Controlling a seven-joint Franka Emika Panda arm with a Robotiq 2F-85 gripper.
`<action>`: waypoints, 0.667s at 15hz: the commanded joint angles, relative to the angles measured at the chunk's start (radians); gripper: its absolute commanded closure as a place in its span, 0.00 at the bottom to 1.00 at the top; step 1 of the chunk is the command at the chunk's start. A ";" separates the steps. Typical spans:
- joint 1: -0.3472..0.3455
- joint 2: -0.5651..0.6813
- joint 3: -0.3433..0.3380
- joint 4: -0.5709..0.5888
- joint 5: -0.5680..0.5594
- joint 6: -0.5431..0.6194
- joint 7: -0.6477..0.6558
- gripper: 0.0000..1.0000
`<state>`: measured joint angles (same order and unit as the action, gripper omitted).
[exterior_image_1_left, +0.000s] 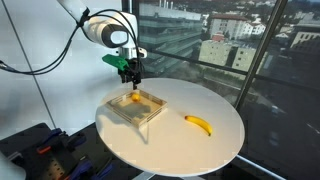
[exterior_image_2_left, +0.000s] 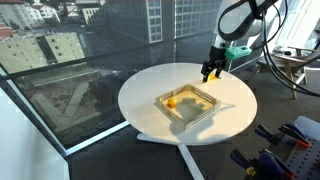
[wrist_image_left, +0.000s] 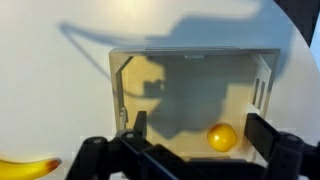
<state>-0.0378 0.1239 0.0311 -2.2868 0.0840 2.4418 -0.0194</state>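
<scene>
My gripper (exterior_image_1_left: 133, 76) hangs above a shallow wooden tray (exterior_image_1_left: 150, 112) on the round white table (exterior_image_1_left: 215, 150). It is open and empty; in the wrist view its fingers (wrist_image_left: 195, 132) are spread over the tray's near side (wrist_image_left: 266, 78). A small yellow-orange ball (wrist_image_left: 222, 137) lies inside the tray, between the fingers and below them. The ball also shows in both exterior views (exterior_image_1_left: 134, 99) (exterior_image_2_left: 172, 101). In an exterior view the gripper (exterior_image_2_left: 212, 72) is above the tray's far edge (exterior_image_2_left: 207, 94). A banana (exterior_image_1_left: 199, 124) lies on the table outside the tray; its tip shows in the wrist view (wrist_image_left: 25, 167).
The table (exterior_image_2_left: 225, 120) stands by large windows. Black and orange equipment (exterior_image_1_left: 40, 150) sits low beside the table, and cables hang from the arm. More dark gear (exterior_image_2_left: 285, 150) lies on the floor near the table.
</scene>
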 joint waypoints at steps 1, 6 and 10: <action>0.010 -0.095 -0.012 -0.065 0.016 -0.025 0.020 0.00; 0.009 -0.156 -0.022 -0.115 -0.010 -0.009 0.032 0.00; 0.006 -0.181 -0.029 -0.132 -0.020 -0.006 0.037 0.00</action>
<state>-0.0378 -0.0124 0.0143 -2.3882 0.0856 2.4339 -0.0116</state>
